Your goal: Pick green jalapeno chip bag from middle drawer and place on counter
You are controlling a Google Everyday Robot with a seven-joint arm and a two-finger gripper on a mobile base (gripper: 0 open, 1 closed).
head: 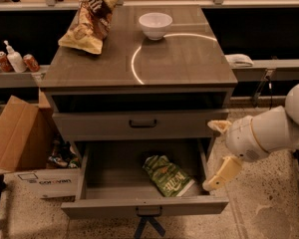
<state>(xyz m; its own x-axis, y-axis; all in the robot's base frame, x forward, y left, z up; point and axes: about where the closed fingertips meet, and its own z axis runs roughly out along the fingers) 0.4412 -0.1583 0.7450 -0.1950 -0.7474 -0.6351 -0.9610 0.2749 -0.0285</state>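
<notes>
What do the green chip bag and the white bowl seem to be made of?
The green jalapeno chip bag looks like glossy foil or plastic film: crinkled, with highlights. The white bowl is probably glazed ceramic, perhaps plastic: smooth, even sheen. The gripper hangs beside the middle drawer, at its right wall, fingers open.

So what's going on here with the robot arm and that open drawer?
The robot is going after the green jalapeno chip bag, which lies on the floor of the pulled-out middle drawer. Its gripper hangs open by the drawer's right edge and is not touching the bag. The bag has not been lifted yet. The counter above carries a brown chip bag and a white bowl.
</notes>
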